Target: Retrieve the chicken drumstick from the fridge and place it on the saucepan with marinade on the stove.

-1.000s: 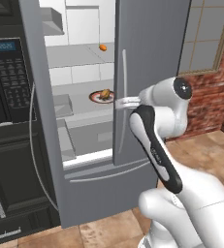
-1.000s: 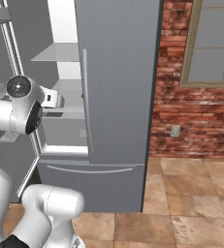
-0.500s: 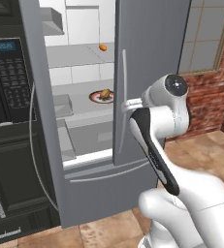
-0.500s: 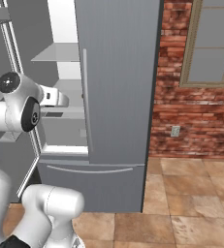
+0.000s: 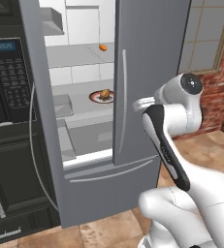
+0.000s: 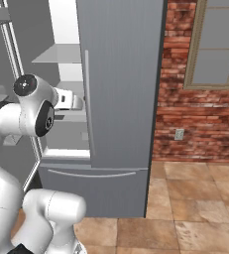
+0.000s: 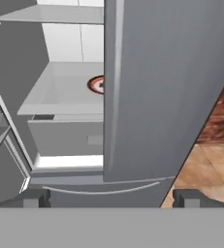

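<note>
The fridge (image 5: 147, 58) stands with its left door (image 5: 38, 121) swung open and its right door shut. On a middle shelf the golden-brown chicken drumstick (image 5: 105, 93) lies on a red-rimmed white plate (image 5: 95, 97). My gripper (image 7: 112, 197) is open and empty, hovering in front of the shut right door, right of and nearer than the plate. In the hand view a sliver of the plate's rim (image 7: 96, 85) peeks past the door edge. From the right base view the gripper (image 6: 79, 102) points into the fridge. The saucepan and the stove are out of view.
A small bright orange oval item (image 5: 103, 47) sits on the upper shelf. A black microwave stands left of the open door. The fridge's bottom drawer (image 5: 108, 179) is shut. A brick wall (image 6: 185, 124) with a window is on the right.
My hand has drifted slightly to the right in front of the fridge and the arm's upper joints have swung. The jaws stayed open. The fridge and plate are unchanged.
</note>
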